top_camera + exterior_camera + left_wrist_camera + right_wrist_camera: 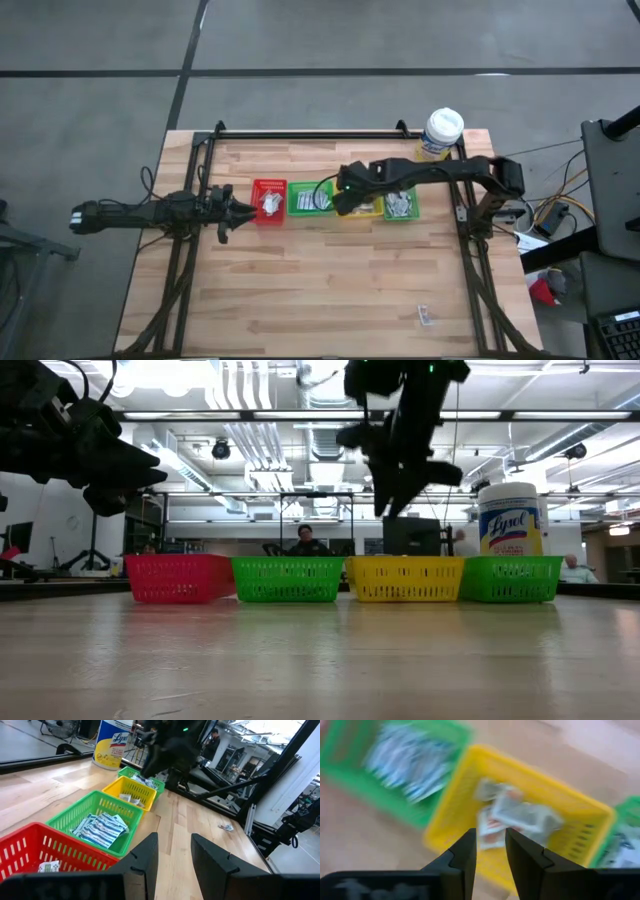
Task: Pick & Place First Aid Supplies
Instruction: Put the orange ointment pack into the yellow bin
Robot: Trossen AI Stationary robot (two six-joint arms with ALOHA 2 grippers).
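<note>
Right now the right gripper [490,847] hangs over the yellow bin [365,207], and its fingers [462,855] are a little apart with nothing between them. Below them a white-red sachet [490,832] lies on other small packets in that bin. Four bins stand in a row on the desk [330,280]: the red bin [269,201], a green bin [310,198] full of white-blue sachets [102,826], the yellow one, and another green bin [401,205] with grey packets. One lone sachet [425,316] lies far off near the front edge of the desk. A wipes tub [440,133] stands behind the bins. The left gripper [172,852] waits beside the red bin, fingers apart and empty.
</note>
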